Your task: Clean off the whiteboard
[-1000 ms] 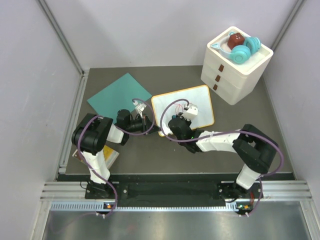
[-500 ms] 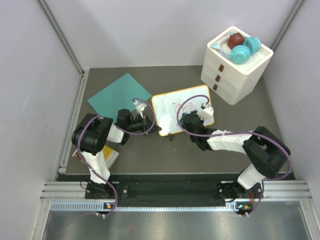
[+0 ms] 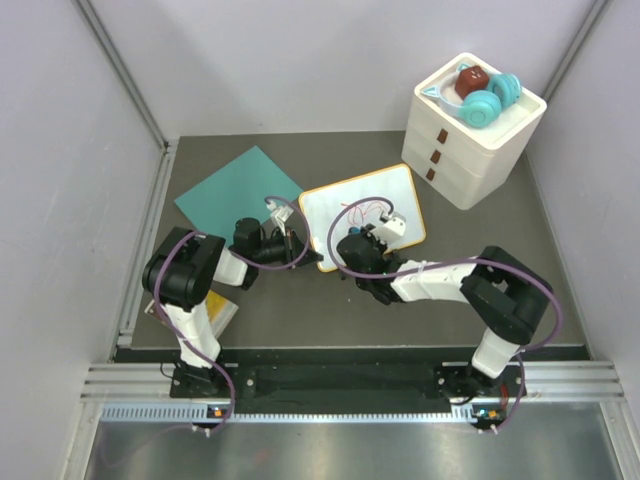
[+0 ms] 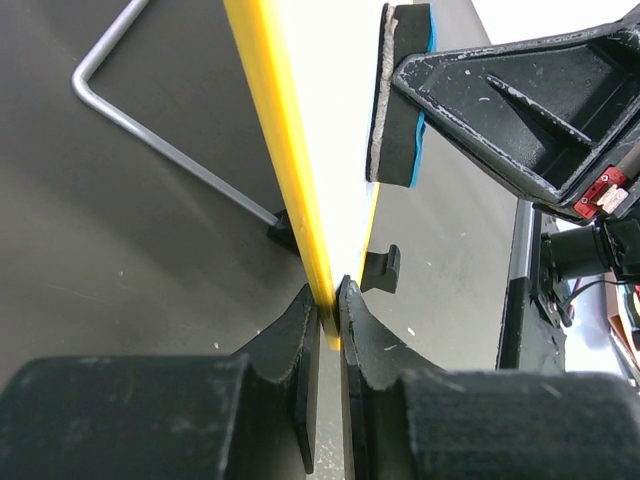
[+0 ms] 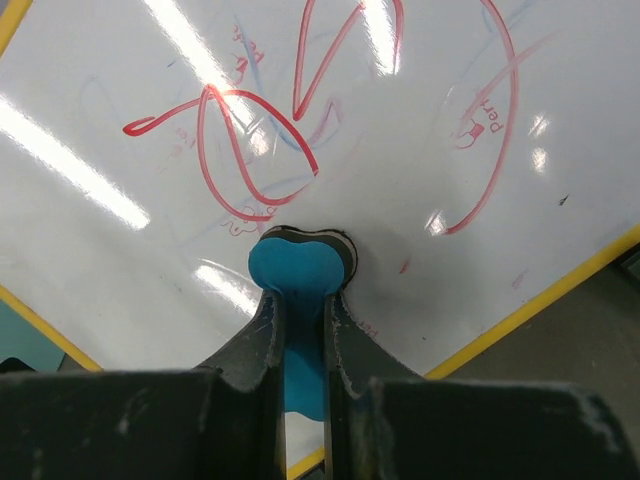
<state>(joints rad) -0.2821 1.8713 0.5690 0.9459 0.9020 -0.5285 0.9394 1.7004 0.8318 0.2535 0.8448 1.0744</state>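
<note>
Progress looks slim. Over the last second my right gripper (image 5: 300, 325), clamped on the blue eraser (image 5: 298, 270), has swept out to the right side of the whiteboard (image 5: 120, 260) and come back toward its middle. The red scribbles (image 5: 250, 150) are bold just ahead of the eraser tip and off to both sides of it. Only faint smears lie around the pad. My left gripper (image 4: 330, 300) stays shut on the board's yellow frame, steadying it on the surface (image 4: 120, 250), to the left of the right gripper. I judge that most of the wiping remains, and firmer passes seem needed.
</note>
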